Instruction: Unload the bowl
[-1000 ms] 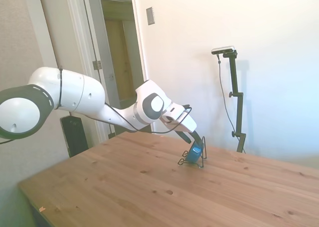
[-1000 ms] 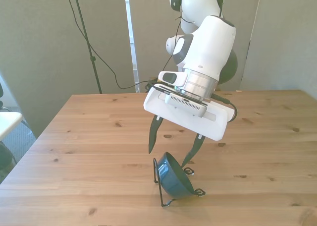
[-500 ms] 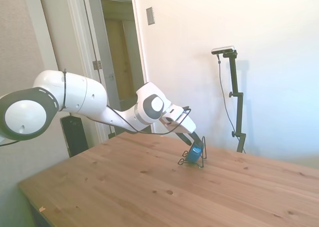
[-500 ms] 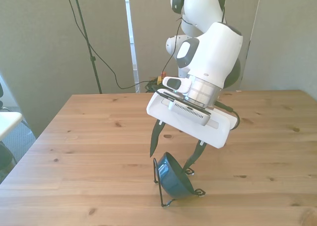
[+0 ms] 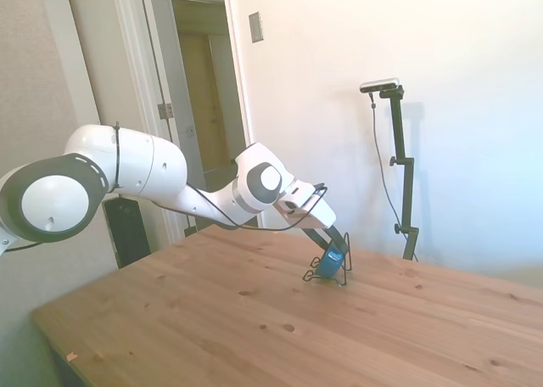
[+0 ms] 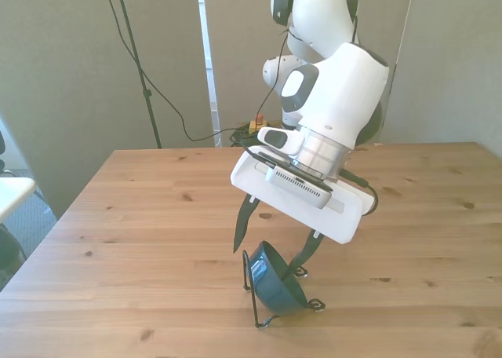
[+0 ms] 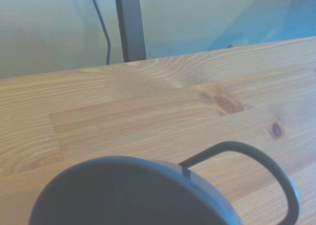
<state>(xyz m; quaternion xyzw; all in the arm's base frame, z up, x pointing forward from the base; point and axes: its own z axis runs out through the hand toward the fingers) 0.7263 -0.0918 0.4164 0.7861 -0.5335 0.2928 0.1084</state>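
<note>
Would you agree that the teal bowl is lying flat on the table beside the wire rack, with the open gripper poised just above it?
Not quite. In the front view the teal bowl is not flat on the table; it stands tilted on edge in the wire rack. The rest holds: the gripper is open and poised just above it, one finger on each side of the rim.

- I can read no text, label, brand, number or sign in any of my three views.
- The arm's white casing shows me no legible marking.
</note>
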